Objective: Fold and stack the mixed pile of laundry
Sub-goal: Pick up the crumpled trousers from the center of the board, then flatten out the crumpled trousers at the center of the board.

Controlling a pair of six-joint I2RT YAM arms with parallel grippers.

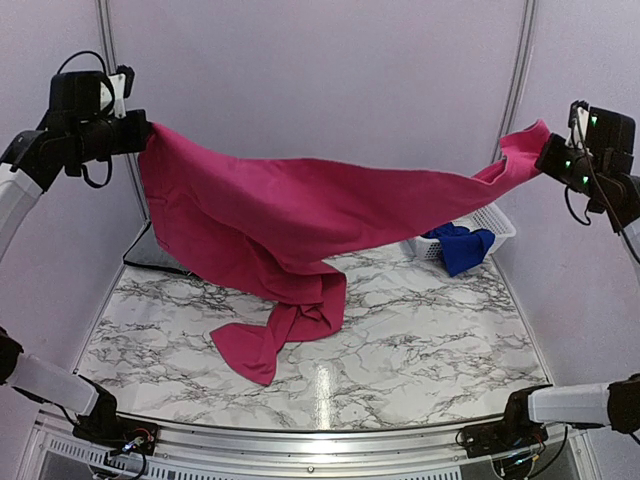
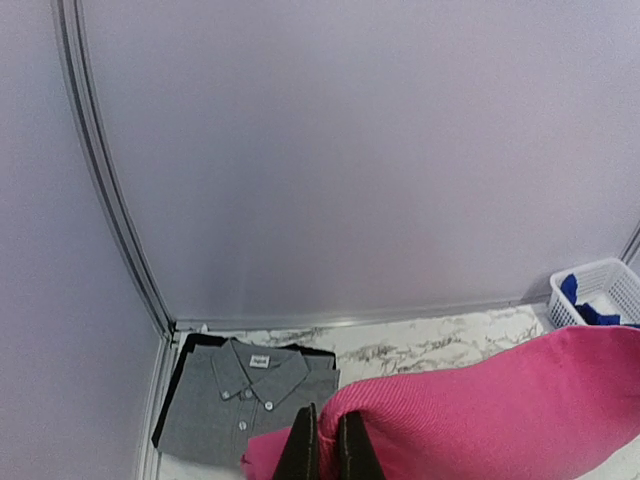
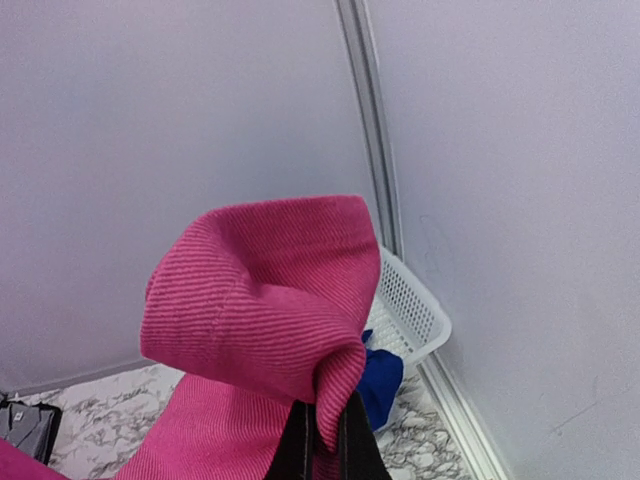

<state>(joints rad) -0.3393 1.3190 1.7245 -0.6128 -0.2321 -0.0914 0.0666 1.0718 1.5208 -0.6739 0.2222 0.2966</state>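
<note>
Stretching pink garment [image 1: 300,215] over table [image 1: 420,350], ends pinched tight in left gripper [image 2: 324,445] and right gripper [image 3: 322,440], apparently to spread it for folding.

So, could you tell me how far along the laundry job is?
Done: one grey shirt lies folded, far left. In hand: left gripper and right gripper hold the magenta garment stretched aloft, one end trailing on the table. Left: folding it, then the blue garment in the basket.

Black right pincer [image 2: 326,425], white arm links [image 1: 50,385] (green wrist lights [image 1: 593,120])
</note>
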